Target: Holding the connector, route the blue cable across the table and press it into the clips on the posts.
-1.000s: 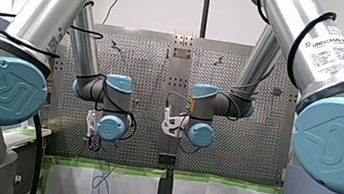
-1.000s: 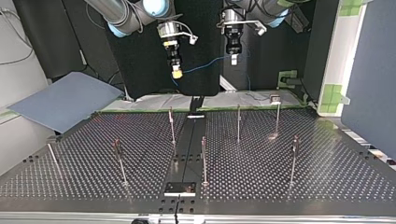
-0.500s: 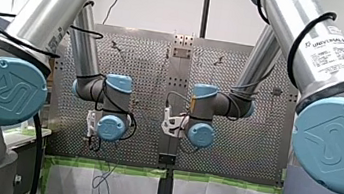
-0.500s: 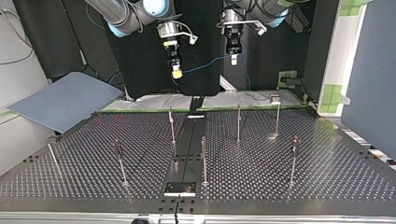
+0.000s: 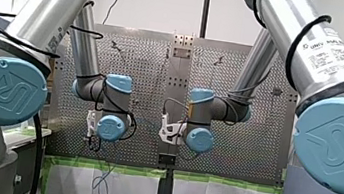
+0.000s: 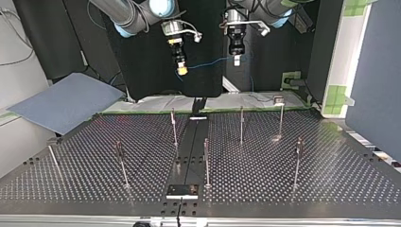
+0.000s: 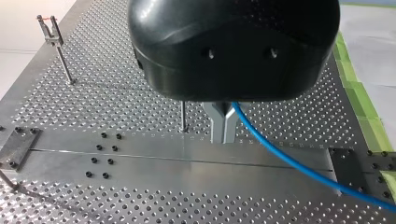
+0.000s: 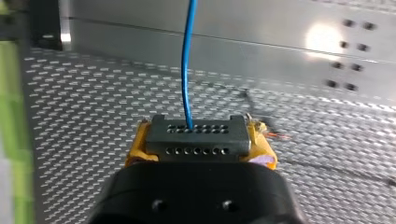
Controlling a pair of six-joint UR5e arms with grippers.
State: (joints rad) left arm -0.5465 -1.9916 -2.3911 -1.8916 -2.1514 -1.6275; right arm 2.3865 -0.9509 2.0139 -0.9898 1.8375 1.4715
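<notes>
Both grippers hang high above the table's far edge in the top view. My right gripper [image 6: 181, 71] has yellow pads and is shut on the dark connector [image 8: 198, 135], which has rows of small holes. The blue cable [image 8: 187, 60] leaves the connector's face. It spans [image 6: 210, 62] across to my left gripper [image 6: 236, 59], whose metal fingers [image 7: 223, 133] are shut on it. From there the cable [image 7: 289, 163] trails off to one side over the table. Several thin posts with clips stand on the perforated table [image 6: 293, 198], among them one [image 6: 173, 125] and another [image 6: 241, 124] below the grippers.
A grey-blue sheet [image 6: 66, 101] lies at the top view's left and a blue-grey panel [image 6: 373, 71] stands at its right. A metal rail [image 6: 189, 156] runs down the table's middle to a black plate [image 6: 182, 191]. Green tape [image 6: 340, 94] marks the far edge.
My right gripper has gone down a little with the connector and shifted slightly towards my left gripper. My left arm has stayed still.
</notes>
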